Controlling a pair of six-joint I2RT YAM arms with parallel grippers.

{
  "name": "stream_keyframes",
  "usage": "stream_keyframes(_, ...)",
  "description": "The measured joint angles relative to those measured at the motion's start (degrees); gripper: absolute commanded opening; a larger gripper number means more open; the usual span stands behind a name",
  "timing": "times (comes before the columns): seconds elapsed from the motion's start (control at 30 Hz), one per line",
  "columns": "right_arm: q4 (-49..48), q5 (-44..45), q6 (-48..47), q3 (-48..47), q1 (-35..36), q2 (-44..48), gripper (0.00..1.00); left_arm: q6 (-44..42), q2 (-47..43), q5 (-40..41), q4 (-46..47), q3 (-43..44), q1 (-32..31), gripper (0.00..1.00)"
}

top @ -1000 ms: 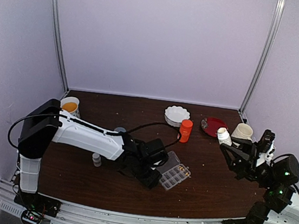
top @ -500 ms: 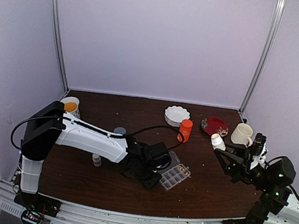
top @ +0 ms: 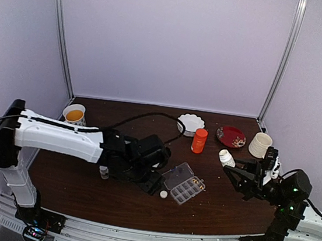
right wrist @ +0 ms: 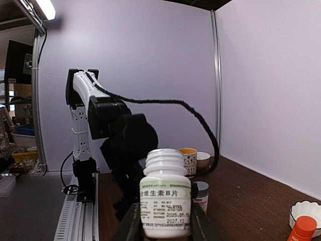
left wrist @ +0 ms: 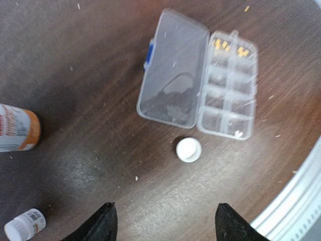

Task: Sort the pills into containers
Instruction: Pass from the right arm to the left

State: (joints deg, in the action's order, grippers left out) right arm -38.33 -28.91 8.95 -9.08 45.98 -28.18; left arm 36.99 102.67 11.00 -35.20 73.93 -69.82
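Observation:
The clear pill box (top: 187, 188) lies open in the middle of the table, its lid (left wrist: 173, 75) folded out to the left of the cells (left wrist: 228, 85). A few small pills (left wrist: 223, 46) lie in the far cells. A white bottle cap (left wrist: 188, 149) lies on the table just before the box, also in the top view (top: 163, 194). My left gripper (left wrist: 165, 223) is open and empty, above the table near the cap. My right gripper (top: 234, 173) is shut on an uncapped white labelled bottle (right wrist: 165, 201), held right of the box.
An orange bottle (top: 199, 140), a white fluted bowl (top: 190, 123), a red plate (top: 231, 136) and a cream mug (top: 259, 144) stand at the back right. A cup of orange liquid (top: 75, 113) stands back left. A small white bottle (top: 104, 172) stands left of my left gripper.
My left arm drew back left from the box, leaving the white cap on the table. My right gripper moved left and lower with the bottle, toward the box.

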Motion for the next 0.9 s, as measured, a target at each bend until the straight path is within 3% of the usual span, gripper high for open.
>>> stream_keyframes(0.27, -5.22, 0.57, -1.66, -2.38, 5.01, -9.09, 0.0, -1.46, -18.99, 0.79, 2.25, 1.29, -2.03, 0.72)
stream_keyframes(0.47, -8.92, 3.54, -4.35, -7.82, 10.88, -17.35, 0.0, -4.11, -29.55, -0.72, 14.99, -4.37, -4.48, 0.76)
stream_keyframes(0.9, -13.94, 7.85, -9.38, -18.12, 16.02, -31.74, 0.0, -4.15, -30.03, -6.82, 24.63, -2.69, -4.42, 0.73)
